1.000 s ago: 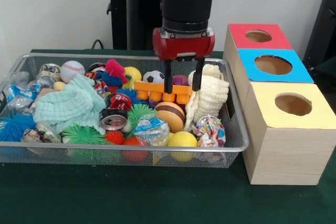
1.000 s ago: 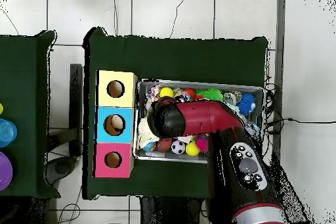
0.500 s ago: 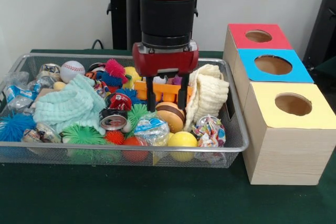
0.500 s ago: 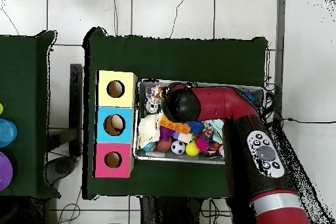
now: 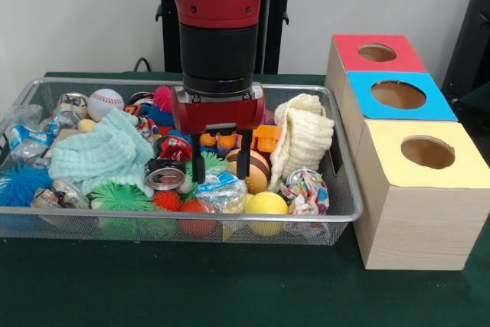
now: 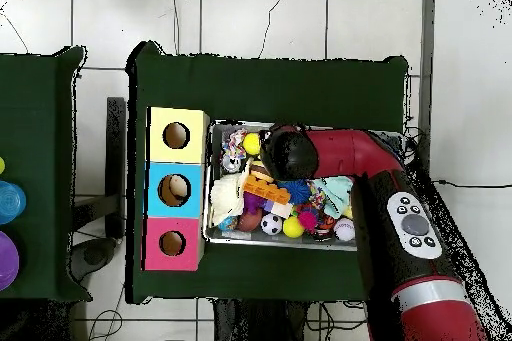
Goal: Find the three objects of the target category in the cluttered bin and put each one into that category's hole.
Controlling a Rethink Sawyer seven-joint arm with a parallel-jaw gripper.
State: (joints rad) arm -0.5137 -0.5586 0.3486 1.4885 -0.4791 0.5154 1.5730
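pincer (image 5: pixel 220 168) hangs open and empty, its two fingers straddling the top of a blue-white plastic packet (image 5: pixel 222 191) near the front rim of the cluttered bin (image 5: pixel 337 160). a multicoloured packet (image 5: pixel 305 191) lies at its 3 o'clock and another blue-white packet (image 5: pixel 21 143) far off at 9 o'clock. judging by this, nothing has gone into a hole and all three are left.

Gripper (image 5: pixel 221 171) hangs open over a blue-white packet (image 5: pixel 222 189), burger toy (image 5: pixel 253 170) tight on one side and a can (image 5: pixel 165 176) on the other. Green table (image 5: pixel 230 289) in front lies free.
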